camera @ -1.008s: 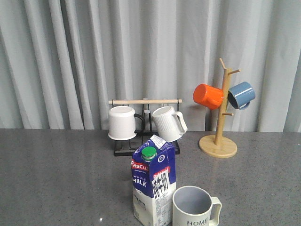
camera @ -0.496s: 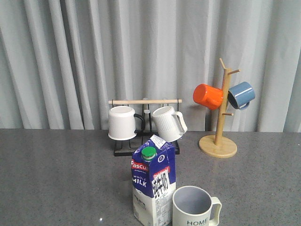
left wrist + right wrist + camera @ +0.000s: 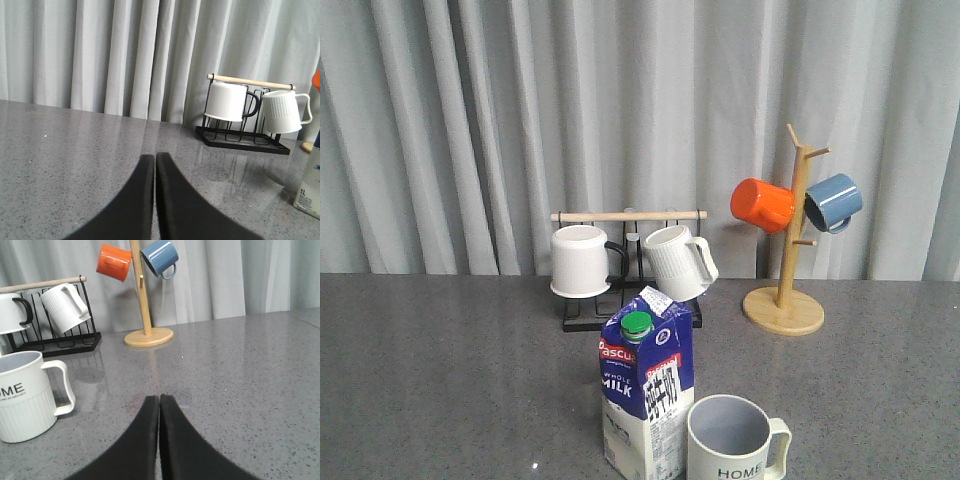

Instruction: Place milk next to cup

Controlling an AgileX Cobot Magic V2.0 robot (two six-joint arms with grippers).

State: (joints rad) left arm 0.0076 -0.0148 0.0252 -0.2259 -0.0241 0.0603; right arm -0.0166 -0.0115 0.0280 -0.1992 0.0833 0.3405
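Observation:
The milk carton [image 3: 647, 385], dark blue and white with a green cap, stands upright on the grey table near the front edge. Only its lower corner shows in the left wrist view [image 3: 308, 199]. The cream "HOME" cup [image 3: 731, 441] stands right beside it, on its right, and shows in the right wrist view [image 3: 24, 395]. My left gripper [image 3: 155, 156] is shut and empty above bare table, left of the carton. My right gripper [image 3: 159, 398] is shut and empty, right of the cup. Neither gripper shows in the front view.
A black rack [image 3: 628, 268] with a wooden bar holds a plain white mug [image 3: 579, 261] and a ribbed white mug [image 3: 675, 262] behind the carton. A wooden mug tree [image 3: 788, 250] at the back right holds an orange mug [image 3: 762, 204] and a blue mug [image 3: 834, 202]. A grey curtain hangs behind.

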